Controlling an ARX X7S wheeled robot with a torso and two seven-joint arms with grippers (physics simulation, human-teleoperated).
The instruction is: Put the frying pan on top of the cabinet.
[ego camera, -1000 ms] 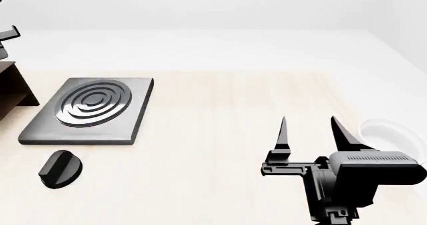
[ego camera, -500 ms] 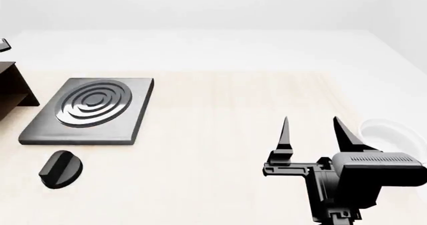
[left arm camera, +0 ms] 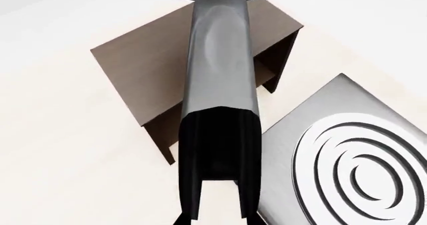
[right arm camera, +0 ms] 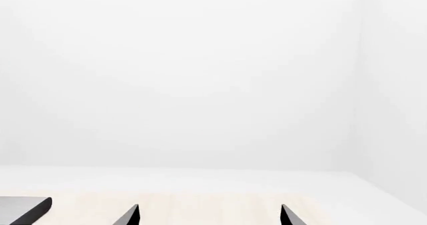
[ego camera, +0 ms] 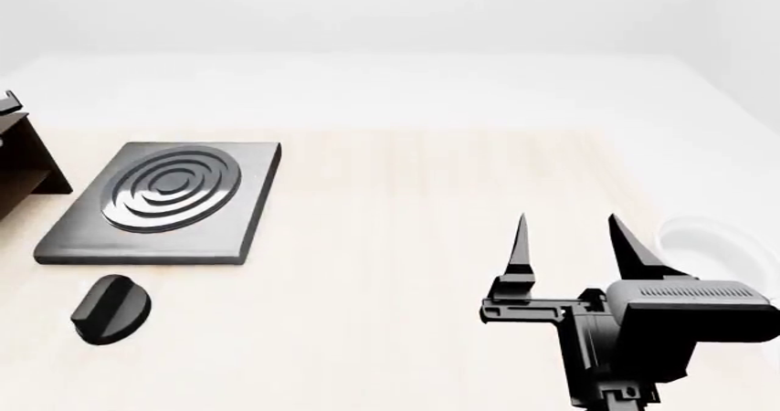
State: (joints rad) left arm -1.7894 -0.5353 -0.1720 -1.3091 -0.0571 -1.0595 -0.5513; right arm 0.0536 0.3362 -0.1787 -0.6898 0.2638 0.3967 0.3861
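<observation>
The left gripper point(left arm camera: 213, 217) grips the frying pan point(left arm camera: 219, 60) by its handle above the cabinet point(left arm camera: 150, 75) near the table's left edge, release remaining; the right gripper point(ego camera: 571, 247) idles open, empty.

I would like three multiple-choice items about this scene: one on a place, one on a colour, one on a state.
1. In the left wrist view, the frying pan handle is seen over:
A. the cabinet
B. the white bowl
C. the black knob

2. The ringed plate is:
A. brown
B. grey
C. white

3. The right gripper is:
A. open and empty
B. shut on the bowl
C. shut on the knob

Answers: 1 A, the handle crosses the brown box top. 2 B, its surface is grey. 3 A, its fingers stand apart with nothing between.
</observation>
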